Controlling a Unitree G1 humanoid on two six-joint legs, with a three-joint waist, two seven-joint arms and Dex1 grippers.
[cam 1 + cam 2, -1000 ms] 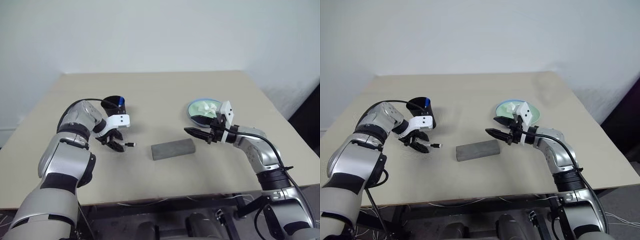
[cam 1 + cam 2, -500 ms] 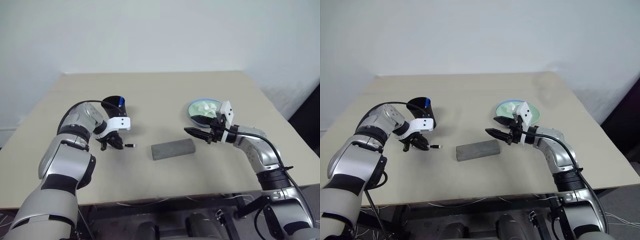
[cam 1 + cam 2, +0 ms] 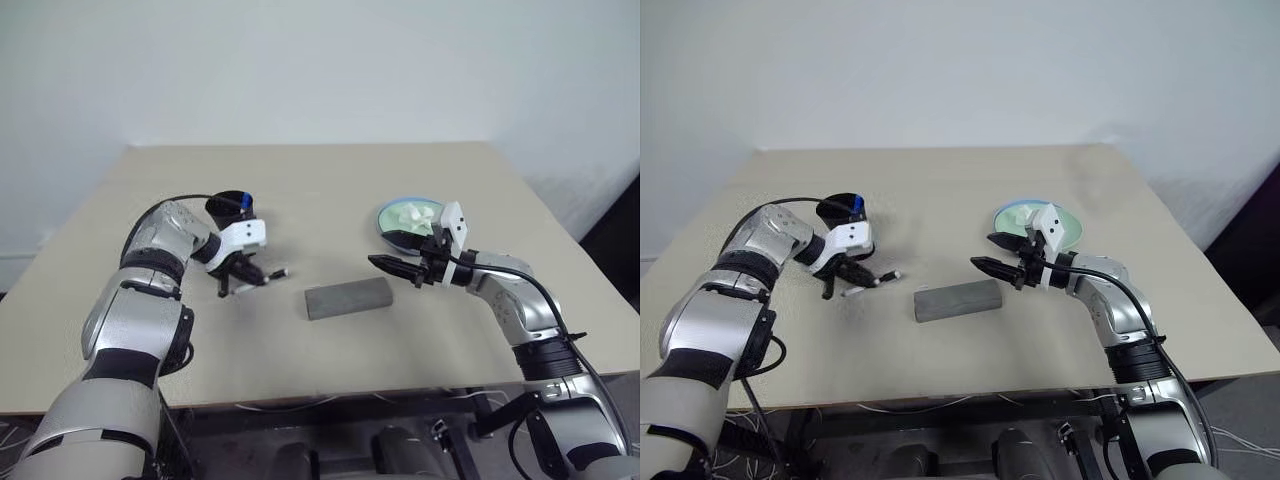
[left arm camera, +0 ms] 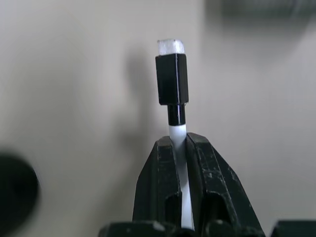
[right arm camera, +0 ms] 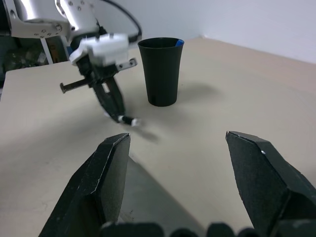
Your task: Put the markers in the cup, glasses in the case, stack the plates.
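The thin white marker with the black cap is pinched in my left gripper, its capped end sticking out past the black fingers and lifted off the beige tabletop, just in front of the matte black tapered cup where a blue-capped marker shows at the rim. The grey felt case lies closed mid-table, and beyond it the round light green plate on a blue one carries a crumpled white tissue, with a plain white wall behind. My right gripper hovers wide open and empty over the table between case and plate.
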